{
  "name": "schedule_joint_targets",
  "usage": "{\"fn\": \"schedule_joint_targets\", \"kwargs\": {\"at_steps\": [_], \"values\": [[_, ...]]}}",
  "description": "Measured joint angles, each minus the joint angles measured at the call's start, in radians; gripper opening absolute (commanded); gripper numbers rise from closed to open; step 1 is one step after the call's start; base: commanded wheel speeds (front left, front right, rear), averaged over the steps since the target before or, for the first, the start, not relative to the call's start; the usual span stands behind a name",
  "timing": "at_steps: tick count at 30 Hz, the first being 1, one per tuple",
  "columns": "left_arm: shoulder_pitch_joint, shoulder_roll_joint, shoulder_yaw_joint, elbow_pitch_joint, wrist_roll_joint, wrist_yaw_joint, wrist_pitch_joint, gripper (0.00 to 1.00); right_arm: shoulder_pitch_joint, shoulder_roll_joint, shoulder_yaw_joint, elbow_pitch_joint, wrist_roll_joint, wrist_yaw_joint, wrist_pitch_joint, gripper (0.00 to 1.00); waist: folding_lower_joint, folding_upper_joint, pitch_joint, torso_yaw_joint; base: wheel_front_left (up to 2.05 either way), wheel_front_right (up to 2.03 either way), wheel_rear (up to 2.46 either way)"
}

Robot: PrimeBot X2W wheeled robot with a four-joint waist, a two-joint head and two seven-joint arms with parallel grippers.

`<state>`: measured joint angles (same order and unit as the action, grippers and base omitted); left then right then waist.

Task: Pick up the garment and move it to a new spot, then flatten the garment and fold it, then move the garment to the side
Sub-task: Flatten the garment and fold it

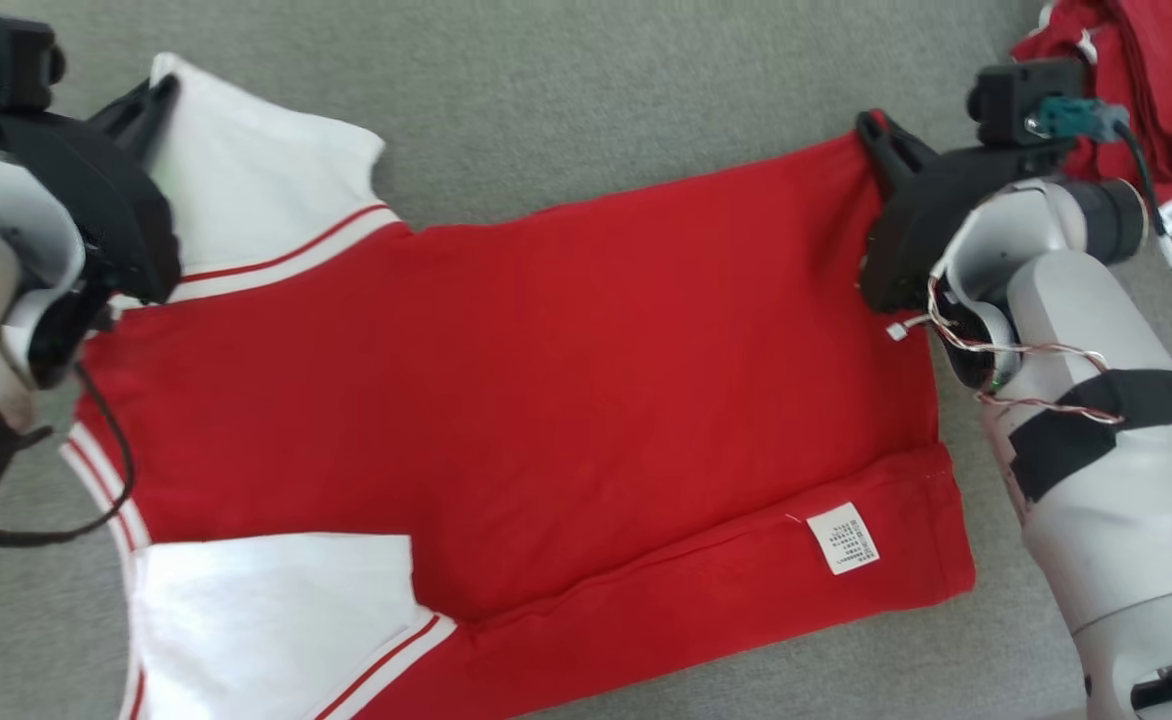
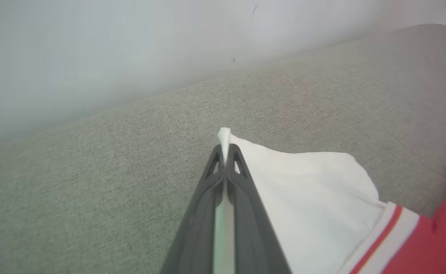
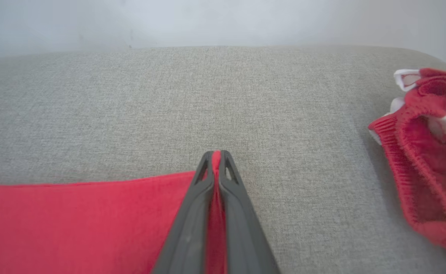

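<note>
The red knit shirt with white sleeves (image 1: 566, 380) is solid red across the body; a thin red stripe runs through the white where each sleeve meets it. Its white care label (image 1: 843, 538) bears dark print. The grey woven upholstery (image 1: 586, 90) is plain, faintly flecked. The crumpled red garment with white trim (image 1: 1146, 70) matches in hue. Left gripper (image 2: 226, 152) and right gripper (image 3: 216, 156): charcoal fingers.

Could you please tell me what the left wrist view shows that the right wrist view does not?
Left wrist view, not the right: the left tool shut on the tip of the white sleeve, and the striped trim beside it. Right wrist view, not the left: the right tool shut on a red corner of the garment, and a crumpled red pile off to its right, apart from it. Both: the garment's red body, the grey upholstered surface and a pale wall behind.
</note>
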<state>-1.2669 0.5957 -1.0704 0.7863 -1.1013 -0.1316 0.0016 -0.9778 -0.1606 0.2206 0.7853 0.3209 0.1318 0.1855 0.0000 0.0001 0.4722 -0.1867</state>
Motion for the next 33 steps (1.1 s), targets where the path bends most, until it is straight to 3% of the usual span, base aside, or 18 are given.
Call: {"fn": "schedule_joint_targets", "kwargs": {"at_steps": [15,21,28,33], "values": [[0.187,0.018,-0.029,-0.193,-0.053,0.001,-0.235,0.00,0.186,-0.090,0.046,-0.008,0.040,0.000,-0.243,0.00,-0.0002,-0.0003,-0.134,0.107,0.00,0.00,0.00],[0.336,0.040,0.028,-0.365,-0.041,0.057,-0.261,0.00,0.261,-0.116,0.055,0.005,0.060,0.000,-0.315,0.00,-0.0002,-0.0003,-0.183,0.148,0.00,0.00,0.00],[0.583,0.037,0.198,-0.599,0.072,0.155,-0.264,0.00,0.321,-0.139,0.049,0.009,0.088,0.000,-0.393,0.00,-0.0002,-0.0003,-0.216,0.186,0.00,0.00,0.00],[0.748,0.000,0.298,-0.679,0.134,0.176,-0.264,0.00,0.383,-0.157,0.040,-0.006,0.126,0.000,-0.425,0.00,-0.0003,-0.0003,-0.240,0.199,0.00,0.00,0.00]]}}
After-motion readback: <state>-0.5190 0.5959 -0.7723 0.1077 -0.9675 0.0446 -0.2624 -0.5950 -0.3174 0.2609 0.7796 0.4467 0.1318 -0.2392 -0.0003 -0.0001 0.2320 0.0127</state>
